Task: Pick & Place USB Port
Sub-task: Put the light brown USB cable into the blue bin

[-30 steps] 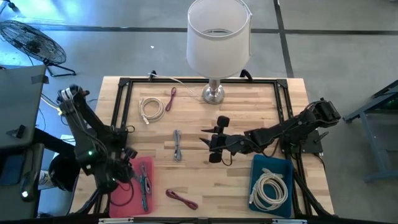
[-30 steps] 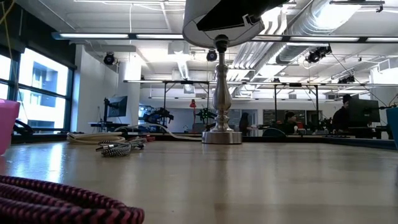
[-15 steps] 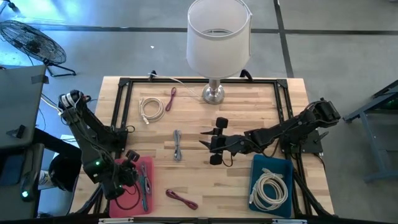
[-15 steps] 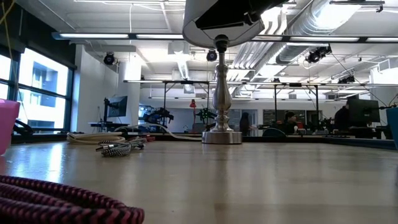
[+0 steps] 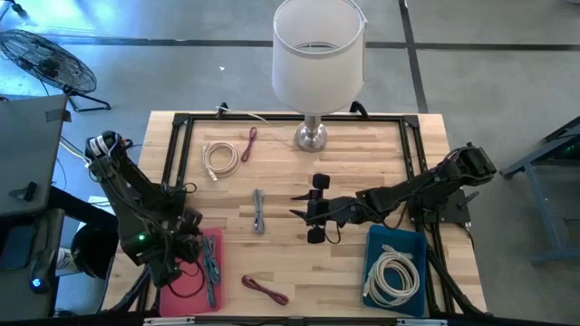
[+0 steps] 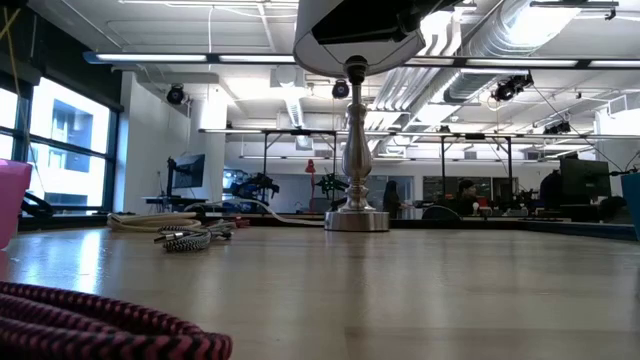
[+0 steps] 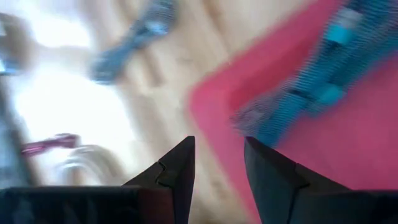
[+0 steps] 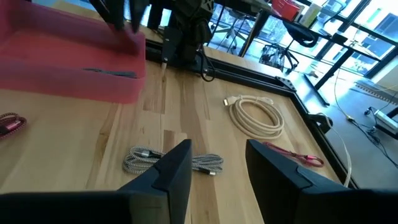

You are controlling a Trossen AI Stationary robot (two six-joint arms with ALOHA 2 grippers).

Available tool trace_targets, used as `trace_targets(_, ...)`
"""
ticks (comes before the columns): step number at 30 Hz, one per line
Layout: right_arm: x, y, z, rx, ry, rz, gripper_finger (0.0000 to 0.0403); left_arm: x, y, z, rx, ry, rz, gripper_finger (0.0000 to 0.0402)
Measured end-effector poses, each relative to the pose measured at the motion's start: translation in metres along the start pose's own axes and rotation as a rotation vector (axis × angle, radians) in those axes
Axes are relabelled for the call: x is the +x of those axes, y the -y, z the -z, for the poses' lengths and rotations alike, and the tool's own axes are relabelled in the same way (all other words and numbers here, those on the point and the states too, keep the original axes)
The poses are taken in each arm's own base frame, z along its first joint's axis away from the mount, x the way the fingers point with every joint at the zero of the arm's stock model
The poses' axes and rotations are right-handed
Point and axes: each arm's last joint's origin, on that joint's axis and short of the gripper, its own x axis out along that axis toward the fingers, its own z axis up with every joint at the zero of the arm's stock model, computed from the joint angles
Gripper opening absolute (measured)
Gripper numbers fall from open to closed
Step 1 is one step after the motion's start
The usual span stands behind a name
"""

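Several USB cables lie on the wooden table: a grey braided one (image 5: 259,213) at the centre, a white coil (image 5: 220,158) and a red one (image 5: 249,143) at the far left, and a maroon one (image 5: 265,290) near the front edge. A blue cable (image 5: 210,264) lies in the pink tray (image 5: 186,288) at the near left. My left gripper (image 7: 217,155) hovers open over the tray's far edge, holding nothing. My right gripper (image 5: 313,213) is open above the table's centre, right of the grey cable (image 8: 168,160).
A lamp with a white shade (image 5: 317,50) stands on its metal base (image 5: 311,136) at the far centre. A blue bin (image 5: 412,243) at the near right holds a coiled white cable (image 5: 392,274). A black frame (image 5: 177,154) borders the table.
My left arm has shifted over the pink tray, its elbow swinging toward the near edge, and it is still moving. The blue cable lies in the tray. My right gripper has kept still.
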Motion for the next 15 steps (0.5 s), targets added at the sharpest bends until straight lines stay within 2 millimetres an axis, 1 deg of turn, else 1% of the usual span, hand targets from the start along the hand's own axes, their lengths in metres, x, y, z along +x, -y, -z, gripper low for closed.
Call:
trace_targets(5, 0.0, 0.0, 0.0, 0.0, 0.0, 0.001, 0.0142, -0.019, -0.018, -0.002, -0.037, 0.075, -0.25, 0.0133)
trace_targets(8, 0.0, 0.0, 0.0, 0.0, -0.001, 0.004, 0.0142, -0.028, -0.029, -0.001, -0.01, 0.081, -0.357, 0.0133)
trace_targets(10, 0.0, 0.0, 0.0, 0.0, -0.001, 0.007, 0.0142, -0.028, -0.036, -0.001, -0.002, 0.047, -0.389, 0.0133)
trace_targets(15, 0.0, 0.0, 0.0, -0.002, -0.004, 0.003, 0.0142, -0.021, -0.064, -0.002, -0.047, -0.059, -0.362, 0.0134)
